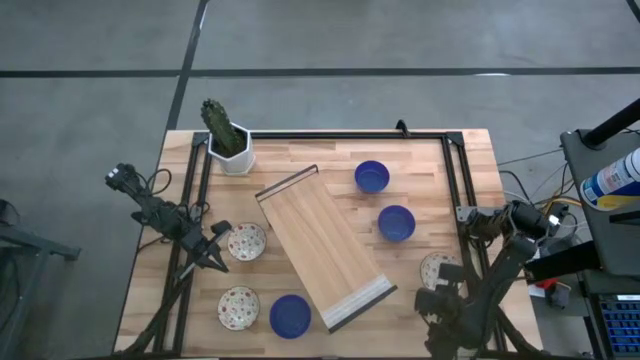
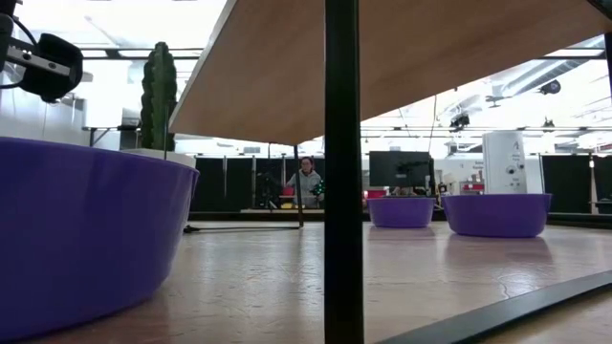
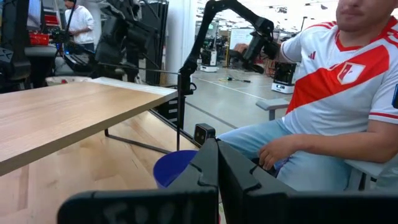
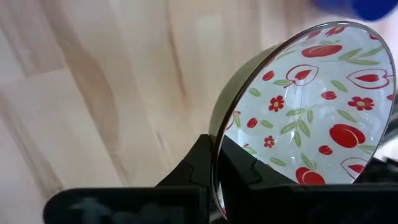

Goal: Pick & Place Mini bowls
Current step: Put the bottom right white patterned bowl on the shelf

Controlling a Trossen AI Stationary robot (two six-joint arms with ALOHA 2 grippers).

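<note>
In the high view three cobalt blue mini bowls (image 1: 371, 177) (image 1: 396, 222) (image 1: 289, 315) and two floral cream ones (image 1: 247, 241) (image 1: 238, 307) rest on their bases on the table. A third floral bowl (image 1: 437, 268) is at the right, with my right gripper (image 1: 440, 290) shut on it; the right wrist view shows its red-and-green inside (image 4: 311, 106). My left gripper (image 1: 215, 255) waits shut and level at the table's left, beside a floral bowl and touching nothing. Its fingers (image 3: 217, 168) show with a blue bowl (image 3: 174, 169) beyond them. My right gripper pinches the floral bowl's rim (image 4: 215, 163), one finger on the patterned inside and the other on the outer wall. The fingers point steeply down at it from above. The bowl is roughly upright in the hold, its inside facing up, and looks raised off the wood.
A raised wooden board (image 1: 322, 245) slants across the table's middle on thin black legs; the low view shows its underside (image 2: 382, 67). A cactus in a white pot (image 1: 230, 145) stands at the far left. A black frame (image 1: 455, 180) rims the table. A seated person (image 3: 336, 93) is beyond it.
</note>
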